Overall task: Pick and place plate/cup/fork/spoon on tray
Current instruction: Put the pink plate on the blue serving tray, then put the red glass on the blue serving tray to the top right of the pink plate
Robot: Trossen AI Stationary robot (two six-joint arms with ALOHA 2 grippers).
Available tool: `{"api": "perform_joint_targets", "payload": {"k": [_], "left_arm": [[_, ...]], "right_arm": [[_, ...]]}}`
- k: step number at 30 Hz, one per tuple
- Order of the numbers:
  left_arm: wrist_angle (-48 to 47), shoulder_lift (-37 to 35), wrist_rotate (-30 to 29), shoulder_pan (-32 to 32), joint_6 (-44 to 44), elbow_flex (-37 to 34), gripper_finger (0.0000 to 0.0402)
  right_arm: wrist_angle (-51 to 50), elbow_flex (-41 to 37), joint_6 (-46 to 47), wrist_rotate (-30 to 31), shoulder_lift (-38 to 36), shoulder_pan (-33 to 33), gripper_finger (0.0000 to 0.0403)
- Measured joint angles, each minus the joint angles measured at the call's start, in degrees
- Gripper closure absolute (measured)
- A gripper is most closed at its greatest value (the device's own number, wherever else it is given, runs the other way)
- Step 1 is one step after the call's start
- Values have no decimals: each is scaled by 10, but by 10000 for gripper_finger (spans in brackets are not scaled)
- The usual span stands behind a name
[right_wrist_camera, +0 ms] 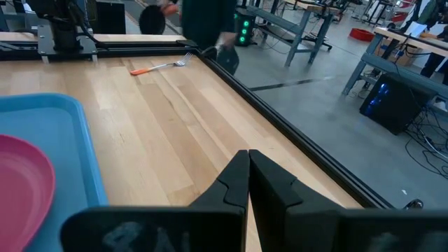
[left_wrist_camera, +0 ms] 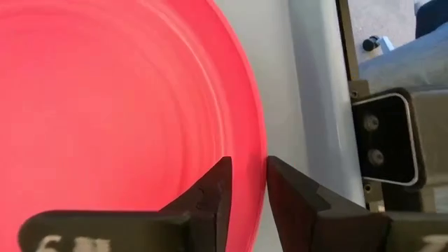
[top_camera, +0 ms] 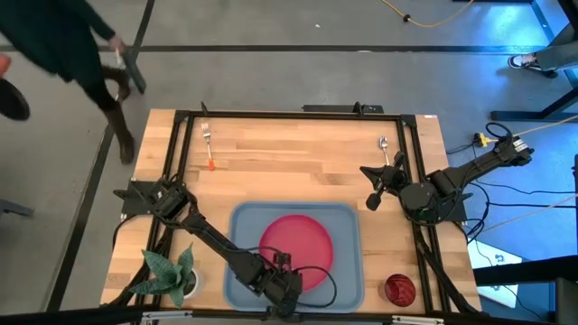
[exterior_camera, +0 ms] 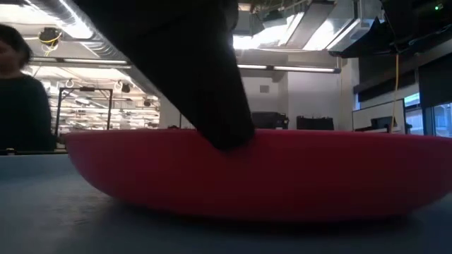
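The pinkish-red plate (top_camera: 296, 244) lies on the grey-blue tray (top_camera: 348, 271) at the table's near middle. My left gripper (top_camera: 287, 287) is at the plate's near rim and part open. My right gripper (top_camera: 373, 188) is shut and empty, hovering right of the tray's far right corner. The fork (top_camera: 208, 144) lies on the table at the far left and also shows in the right wrist view (right_wrist_camera: 159, 66). The spoon (top_camera: 384, 146) lies at the far right. The dark red cup (top_camera: 398, 288) stands on the table right of the tray's near corner. My left gripper has the plate's near rim (left_wrist_camera: 257, 150) between its two fingers, one finger (left_wrist_camera: 210, 199) over the plate's inside and one (left_wrist_camera: 297, 203) outside the edge. The fingers come from the near side, slanting down. The plate's underside (exterior_camera: 282, 204) rests on the tray.
A potted green plant (top_camera: 172, 275) stands at the table's near left corner, beside my left arm. A black frame (top_camera: 298, 115) runs around the table top. A person (top_camera: 81, 45) moves past the far left corner. Bare wood lies between the tray and the far edge.
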Motion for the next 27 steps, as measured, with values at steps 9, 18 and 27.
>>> {"api": "perform_joint_targets", "payload": {"k": [9,18,27], "left_arm": [[-9,-21,5,2,72,0,317],[-82,-86,-94,2,77,1,317],[-193,-156,-211,5,57,1,317]], "right_arm": [[2,0,-29,-10,0,0,387],[13,0,-45,-219,0,0,387],[16,0,-13,-311,0,0,387]]}}
